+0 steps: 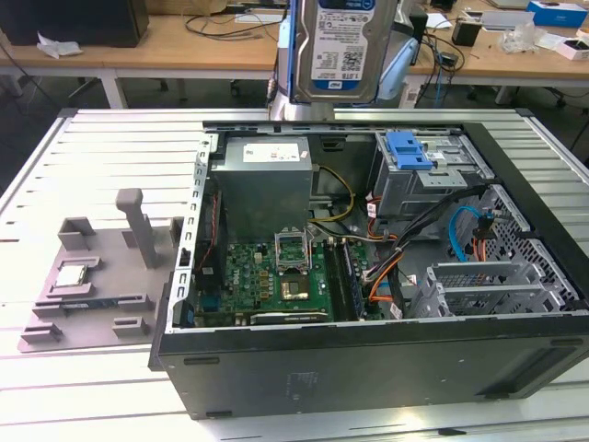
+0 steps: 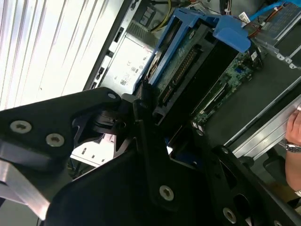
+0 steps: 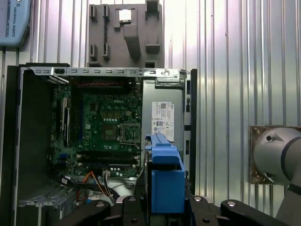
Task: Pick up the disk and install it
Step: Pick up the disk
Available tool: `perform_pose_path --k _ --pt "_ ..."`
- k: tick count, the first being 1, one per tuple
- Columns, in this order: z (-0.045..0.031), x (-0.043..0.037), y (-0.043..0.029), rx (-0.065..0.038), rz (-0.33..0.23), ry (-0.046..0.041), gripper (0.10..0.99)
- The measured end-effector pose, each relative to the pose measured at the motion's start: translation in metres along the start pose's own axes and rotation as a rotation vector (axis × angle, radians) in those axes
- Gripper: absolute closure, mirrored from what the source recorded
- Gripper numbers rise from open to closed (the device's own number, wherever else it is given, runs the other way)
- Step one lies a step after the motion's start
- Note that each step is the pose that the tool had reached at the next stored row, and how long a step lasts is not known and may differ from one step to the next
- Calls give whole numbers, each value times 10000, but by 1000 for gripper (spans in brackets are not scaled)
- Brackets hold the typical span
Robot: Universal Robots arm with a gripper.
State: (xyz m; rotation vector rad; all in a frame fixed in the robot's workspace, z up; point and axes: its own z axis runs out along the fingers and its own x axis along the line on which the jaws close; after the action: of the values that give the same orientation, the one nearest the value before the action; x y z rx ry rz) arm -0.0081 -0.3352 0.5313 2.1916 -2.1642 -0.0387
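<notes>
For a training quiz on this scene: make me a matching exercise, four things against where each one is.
Things:
1. disk
2. processor chip
3. blue bracket
4. motherboard

Places:
A. on the grey tray beside the case
B. held in the jaws above the open case
C. lying flat in the case's bottom
D. on the drive cage inside the case

Pairs: 1-B, 2-A, 3-D, 4-C

Blue-framed disk (image 3: 165, 186) above computer case (image 3: 94, 71)
</notes>
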Motion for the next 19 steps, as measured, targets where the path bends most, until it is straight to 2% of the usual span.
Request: perform_pose_path --k 4,8,9,10,12,13,17,19 --pt "-10 2 -161 -3 2 0 722" --pt "-17 4 -258 -4 -1 -31 722" --pt "-17 3 -270 -3 -6 -102 722" --pt "-17 6 -280 0 -16 -290 722" --pt "-18 23 -286 3 -33 -547 722" --pt "-15 133 -288 5 -40 -662 722" --pt "-8 398 -285 4 -39 -663 722" --pt "-6 449 -284 5 -39 -663 722"
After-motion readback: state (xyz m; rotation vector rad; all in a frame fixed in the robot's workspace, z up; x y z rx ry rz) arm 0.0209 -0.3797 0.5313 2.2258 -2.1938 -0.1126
